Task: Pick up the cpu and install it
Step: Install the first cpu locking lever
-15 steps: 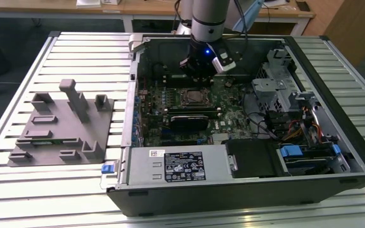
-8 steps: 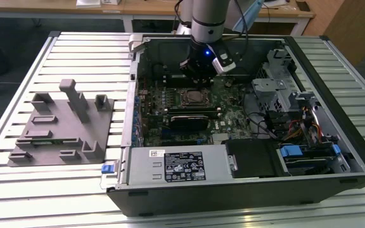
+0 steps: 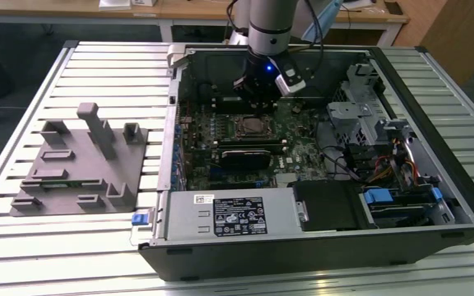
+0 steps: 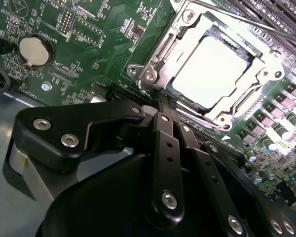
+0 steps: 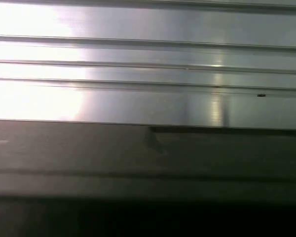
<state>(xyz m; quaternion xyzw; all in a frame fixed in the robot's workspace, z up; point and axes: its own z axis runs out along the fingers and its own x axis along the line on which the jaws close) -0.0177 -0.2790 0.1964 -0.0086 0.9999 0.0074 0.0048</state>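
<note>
1. I'm seeing the cpu (image 4: 213, 69) sitting in the silver socket frame (image 4: 153, 59), just beyond my tool (image 4: 164, 106).
2. The tool's fingers are pressing together, gripping nothing.
3. The open computer case (image 3: 434, 203) is lying on the slatted table (image 3: 23, 259).

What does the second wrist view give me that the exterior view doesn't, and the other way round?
Second wrist view: the cpu, pale and square, lying inside the socket frame, plus a round coin cell on the board and the gripper's black linkage up close.

Exterior view: the whole open computer case, the grey fixture on the slatted table at the exterior view's left, and the white-labelled metal box.

Both: the gripper by the socket, over the green motherboard.
</note>
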